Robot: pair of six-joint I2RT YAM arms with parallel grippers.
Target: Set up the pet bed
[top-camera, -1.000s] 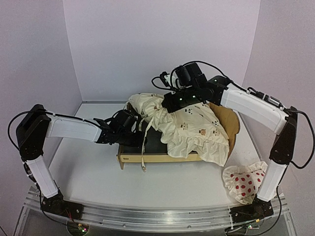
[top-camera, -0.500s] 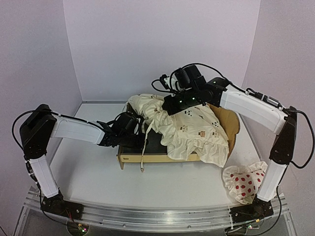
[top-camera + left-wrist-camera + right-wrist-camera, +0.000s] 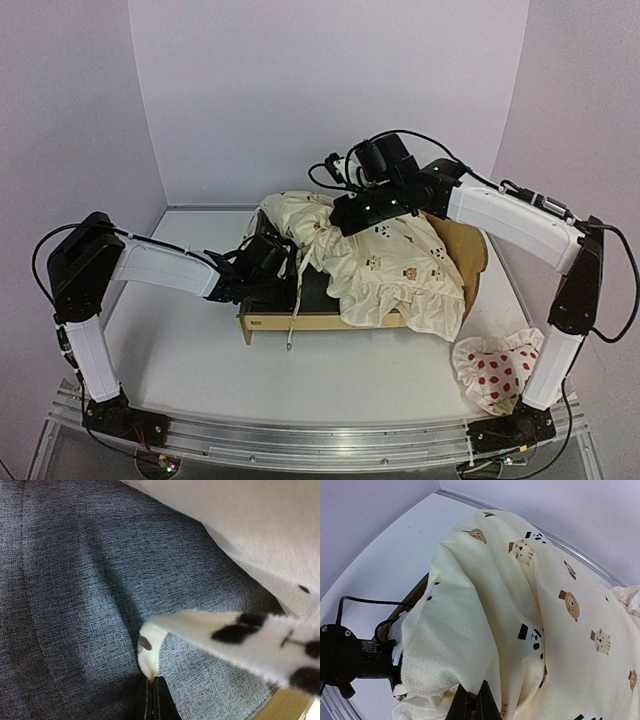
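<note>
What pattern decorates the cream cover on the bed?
The cover shows small animal faces; clearest in right wrist view.

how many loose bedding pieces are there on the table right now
2. The cream cover is draped over the pet bed; the red-dotted pillow lies on the table at the near right. More could be hidden under the cover.

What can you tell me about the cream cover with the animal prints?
The cream cover is soft woven fabric printed with small animals, ruffled at its edge. It lies bunched over the pet bed, hiding most of the grey base. The right gripper pinches a raised fold; the left gripper pinches one tip.
</note>
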